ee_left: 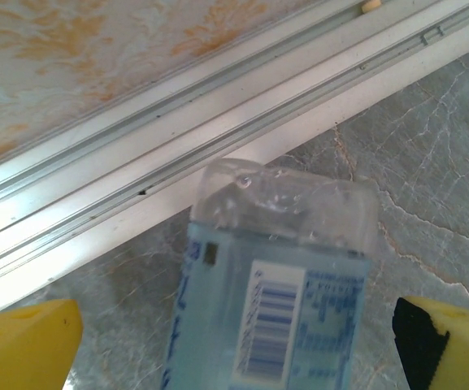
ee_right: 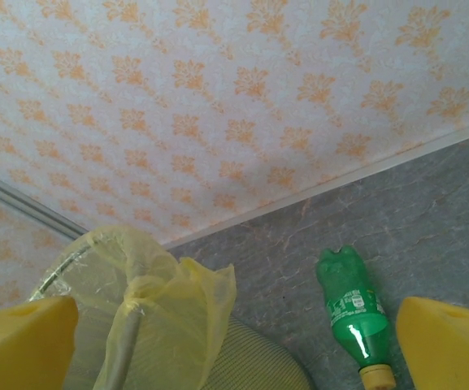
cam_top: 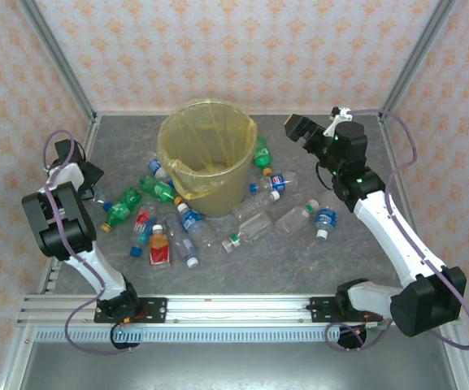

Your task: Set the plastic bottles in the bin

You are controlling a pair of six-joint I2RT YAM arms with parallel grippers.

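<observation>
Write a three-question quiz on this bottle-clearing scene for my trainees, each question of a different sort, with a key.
1. True or false: the left gripper is shut on the clear bottle.
2. What colour is the bottle lying on the table ahead of the right gripper? A red, B green, C clear.
3. Fill in: the bin is lined with a ___ bag.

Key: 1 false, its jaws stand open on either side of the clear bottle; 2 B; 3 yellow.
</observation>
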